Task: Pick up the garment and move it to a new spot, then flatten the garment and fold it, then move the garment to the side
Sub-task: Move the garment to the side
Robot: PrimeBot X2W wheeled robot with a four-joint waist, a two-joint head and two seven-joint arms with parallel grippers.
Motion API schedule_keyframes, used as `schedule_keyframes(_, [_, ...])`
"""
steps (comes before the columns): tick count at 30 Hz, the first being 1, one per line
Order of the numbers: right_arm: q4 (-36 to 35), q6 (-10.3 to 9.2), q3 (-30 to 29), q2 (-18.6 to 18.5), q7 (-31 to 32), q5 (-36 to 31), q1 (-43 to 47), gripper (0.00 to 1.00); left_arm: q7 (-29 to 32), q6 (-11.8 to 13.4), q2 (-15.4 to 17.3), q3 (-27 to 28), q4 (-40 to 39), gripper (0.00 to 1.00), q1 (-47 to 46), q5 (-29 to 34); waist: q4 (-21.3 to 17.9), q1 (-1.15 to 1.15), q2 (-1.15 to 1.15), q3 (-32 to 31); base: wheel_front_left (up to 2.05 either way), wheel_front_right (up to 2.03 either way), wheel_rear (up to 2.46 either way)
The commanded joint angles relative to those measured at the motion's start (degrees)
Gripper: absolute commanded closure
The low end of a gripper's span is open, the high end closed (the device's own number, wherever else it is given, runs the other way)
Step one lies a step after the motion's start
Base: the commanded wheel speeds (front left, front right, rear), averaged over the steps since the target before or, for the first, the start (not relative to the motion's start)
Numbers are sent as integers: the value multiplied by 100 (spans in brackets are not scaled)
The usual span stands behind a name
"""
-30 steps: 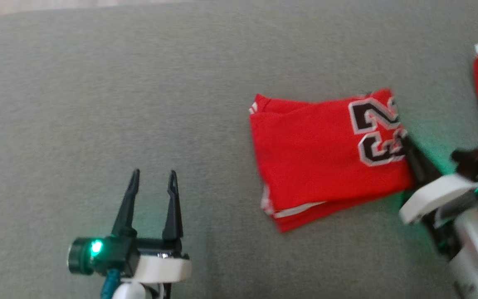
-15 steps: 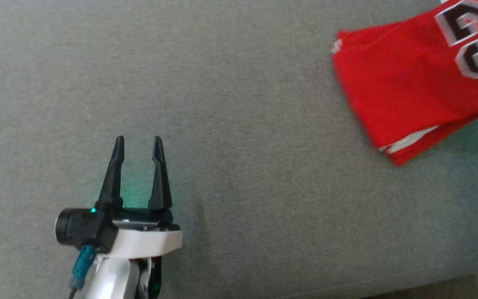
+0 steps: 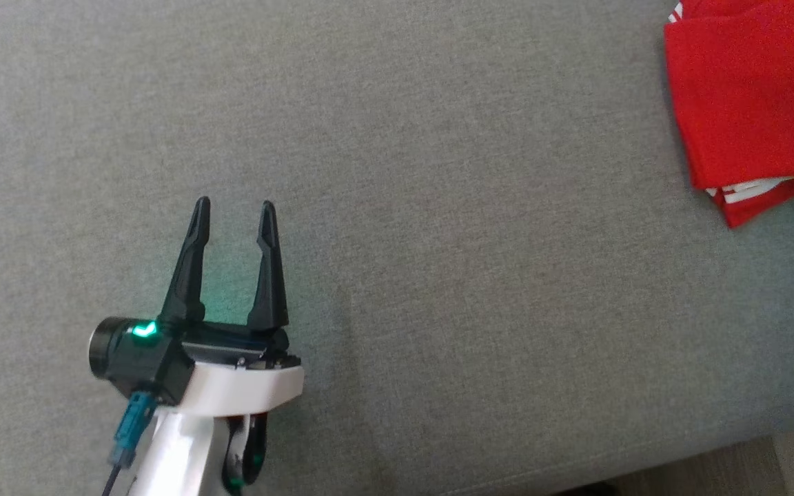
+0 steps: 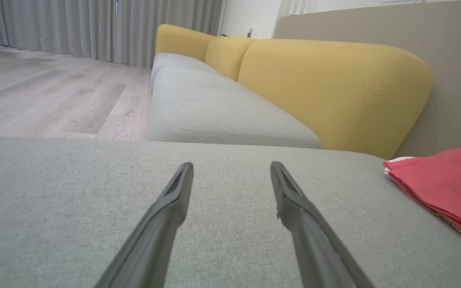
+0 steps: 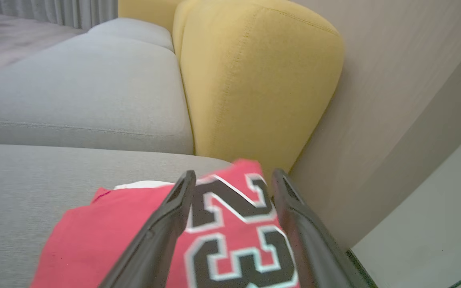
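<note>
The garment (image 3: pixel 748 103) is a red jersey with white trim and a black number, folded flat on the grey sofa seat (image 3: pixel 438 275). It lies at the top right of the head view. In the right wrist view my right gripper (image 5: pixel 232 174) stands open just over the garment (image 5: pixel 106 240), and the number shows between its fingers. My left gripper (image 3: pixel 235 203) is open and empty at the lower left of the head view, far to the left of the jersey. In the left wrist view the left gripper (image 4: pixel 231 165) hovers low over bare seat, with the garment (image 4: pixel 446 184) at the right edge.
Yellow back cushions (image 4: pixel 334 88) rise behind the seat, one right behind the jersey (image 5: pixel 254 80). A beige wall panel (image 5: pixel 394 100) stands to the right. A second grey seat cushion (image 4: pixel 214 116) and wood floor (image 4: pixel 34 96) lie beyond. The seat's edge (image 3: pixel 645 468) runs along the lower right.
The head camera has swung and my right gripper has moved the jersey to the right, so it now sits at the top right corner. My right gripper, shut at the jersey's edge a second ago, now stands open. The left gripper stays open.
</note>
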Motion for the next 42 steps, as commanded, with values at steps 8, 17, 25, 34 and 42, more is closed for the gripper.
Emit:
schedule_keyframes(8, [-706, -4, 607, 1023, -611, -72, 1067, 0, -29, 15, -13, 147, -1, 0, 173, -2, 233, 0, 0, -680, 0, 0, 0])
schedule_keyframes(17, [-540, -4, 1754, 1634, -1290, 197, 2070, 0, -29, 146, -13, 90, 163, 0, 638, -154, 738, 0, 0, -1595, 0, 0, 0])
schedule_keyframes(25, [-1484, -4, 1298, 2239, -1319, -341, 3057, 0, -29, 265, -13, 228, 7, 0, 1245, -134, 1128, 0, 0, -2278, 0, 0, 0])
schedule_keyframes(34, [-1914, -4, 930, 2529, -1320, -638, 3993, 0, -29, 205, -13, 384, -183, 0, 1807, -2, 1315, 0, 0, -2613, 0, 0, 0])
schedule_keyframes(42, [-1935, -4, 983, 2633, -1321, -727, 4093, 0, -29, 102, -13, 448, -145, 0, 1901, 148, 1362, 0, 0, -2678, 0, 0, 0])
